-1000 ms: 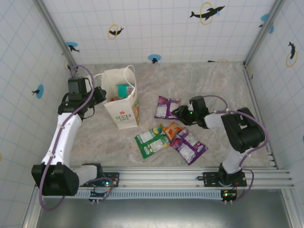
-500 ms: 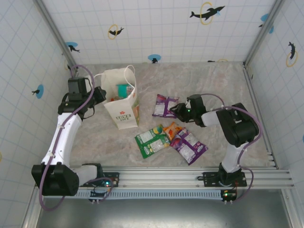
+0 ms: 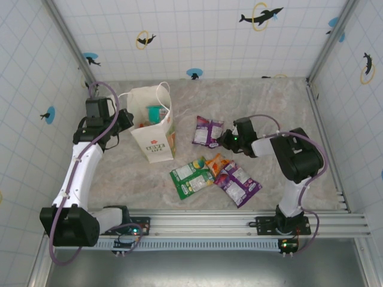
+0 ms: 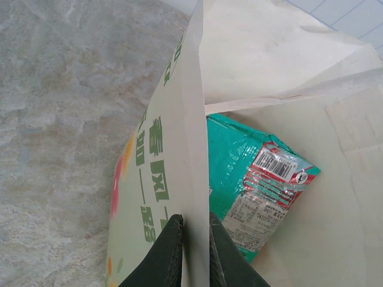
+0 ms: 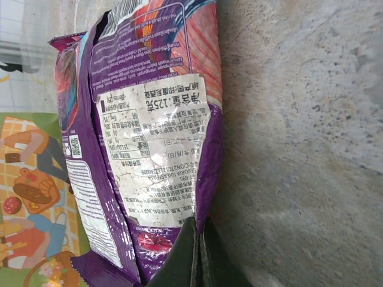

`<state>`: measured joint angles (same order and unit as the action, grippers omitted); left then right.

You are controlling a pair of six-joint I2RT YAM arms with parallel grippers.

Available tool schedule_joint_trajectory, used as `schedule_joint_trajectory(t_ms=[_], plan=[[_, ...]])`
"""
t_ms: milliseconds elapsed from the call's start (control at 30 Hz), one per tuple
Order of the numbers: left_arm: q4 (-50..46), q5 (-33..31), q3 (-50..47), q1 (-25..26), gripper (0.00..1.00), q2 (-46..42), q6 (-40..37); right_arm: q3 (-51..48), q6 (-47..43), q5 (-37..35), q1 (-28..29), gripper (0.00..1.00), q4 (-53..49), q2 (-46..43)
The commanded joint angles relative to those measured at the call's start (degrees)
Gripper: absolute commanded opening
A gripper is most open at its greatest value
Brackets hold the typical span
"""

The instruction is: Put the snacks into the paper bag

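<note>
Standing by the rig, I see white tiled walls point(image 3: 197, 36) dotted with dolphin stickers point(image 3: 261, 14), closed in around a grey marbled surface point(image 3: 269, 101).

The paper bag point(image 3: 152, 122) stands upright just in front of the left claw point(image 4: 195, 230). Its two fingers are pressed together on the bag's side wall at the rim, one inside and one outside. Down in the bag, right beside that claw, lies a teal packet point(image 4: 251, 179).

The right claw point(image 5: 196, 239) is clamped on the bottom edge of a purple packet point(image 5: 149, 137). That packet stretches away from the claw's tips toward the bag, with a gap between them.

Nearer the arm bases than the right claw, three loose snacks lie clustered: a green packet point(image 3: 190, 177), a second purple packet point(image 3: 238, 183) and a small orange packet point(image 3: 216, 162) wedged between them.
</note>
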<state>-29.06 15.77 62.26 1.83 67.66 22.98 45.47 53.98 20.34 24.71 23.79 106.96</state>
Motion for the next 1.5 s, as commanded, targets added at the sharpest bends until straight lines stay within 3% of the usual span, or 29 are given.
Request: schedule_joint_trajectory(t_ms=[0,467,867,1133,1467], plan=[[-0.54,-0.92,0.54,0.29,0.14,-0.02,-0.48,1.54,-4.57,-3.9,0.79,0.0,-5.66,-4.2],[0.03,-0.04,0.26,0.28,0.14,-0.1,-0.27,8.86,-17.83,-19.89,5.52,0.0,-19.0,-20.55],[0.06,0.53,0.76,0.29,0.14,-0.07,-0.36,20.35,-29.71,-30.64,12.71,0.0,-25.21,-24.69],[0.07,0.84,0.92,0.28,0.14,-0.32,-0.4,29.04,-35.48,-34.7,17.03,0.0,-24.09,-24.25],[0.04,1.01,1.19,0.28,0.14,-0.38,-0.39,36.46,-42.52,-37.9,22.73,0.0,-15.68,-22.92]])
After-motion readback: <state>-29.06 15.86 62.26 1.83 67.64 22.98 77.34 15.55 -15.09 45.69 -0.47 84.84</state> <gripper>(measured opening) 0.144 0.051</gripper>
